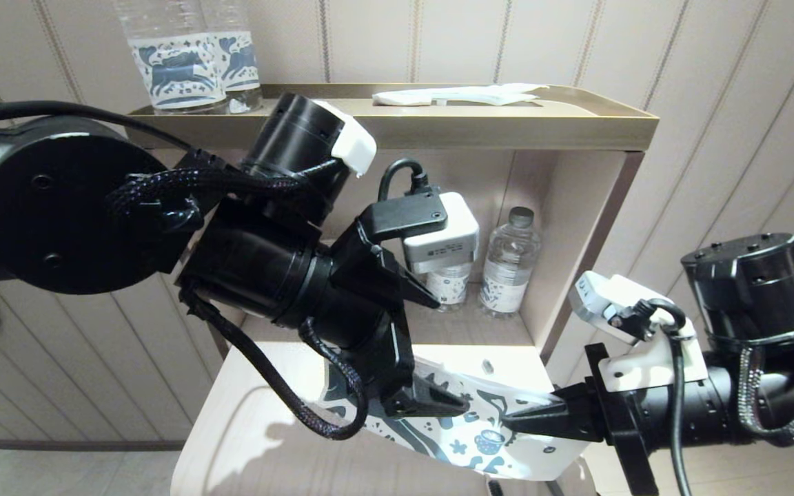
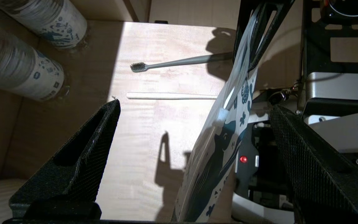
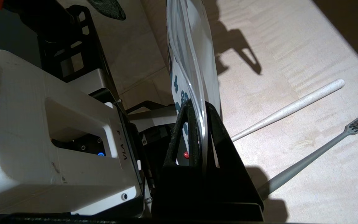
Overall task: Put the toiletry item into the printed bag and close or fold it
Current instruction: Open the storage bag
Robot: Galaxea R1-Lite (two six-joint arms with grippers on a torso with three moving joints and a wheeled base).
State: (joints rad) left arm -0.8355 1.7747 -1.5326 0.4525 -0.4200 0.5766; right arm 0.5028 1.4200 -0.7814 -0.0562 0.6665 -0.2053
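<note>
Right end effector [image 1: 517, 421]: clamps printed bag [image 1: 466, 430] | left end effector [image 1: 431, 351]: agape beside bag | toothbrush [image 2: 179, 62]: on pale wood desk [image 2: 141, 130] beyond.

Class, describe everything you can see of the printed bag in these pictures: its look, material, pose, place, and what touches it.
The printed bag is a flat white pouch, glossy like thin plastic film, printed with a dark blue horse, flowers and a cup. It hangs edge-on above the pale wooden surface, sagging slightly. The right gripper is shut on one edge. The left gripper, wide open, straddles it; whether it touches is unclear. The toothbrush lies outside, on the wood.
</note>
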